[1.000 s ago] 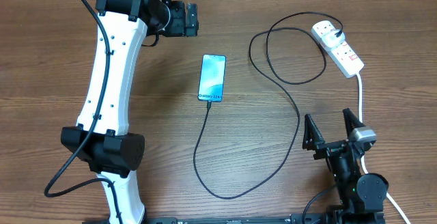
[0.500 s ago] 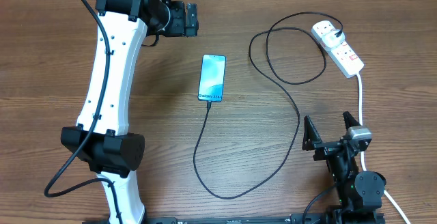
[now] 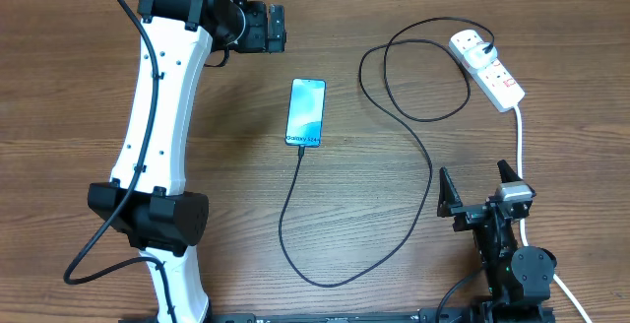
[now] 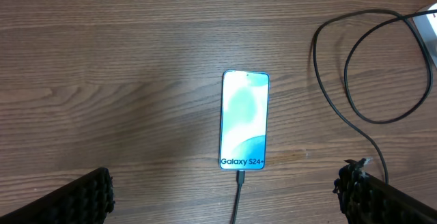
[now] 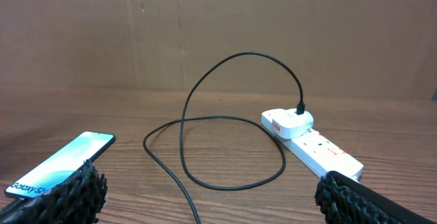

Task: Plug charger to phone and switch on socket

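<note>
The phone (image 3: 306, 112) lies flat mid-table with its blue "Galaxy S24+" screen up; it also shows in the left wrist view (image 4: 244, 120) and at the right wrist view's left edge (image 5: 58, 162). The charger's black cable (image 3: 418, 165) has its small tip in the phone's near end and loops to its white plug head (image 3: 467, 44), seated in the socket (image 3: 495, 78), a white power strip at the far right (image 5: 321, 149). My left gripper (image 3: 277, 28) is open and empty, beyond the phone. My right gripper (image 3: 479, 187) is open and empty, near the front right.
The socket's thicker white cord (image 3: 519, 136) runs from the strip toward the front past my right arm. A brown cardboard wall (image 5: 218, 33) stands behind the table. The cable's near loop (image 3: 315, 274) lies close to the front edge.
My right gripper has drawn back slightly toward the front edge. The left arm, phone, cable and socket have not moved.
</note>
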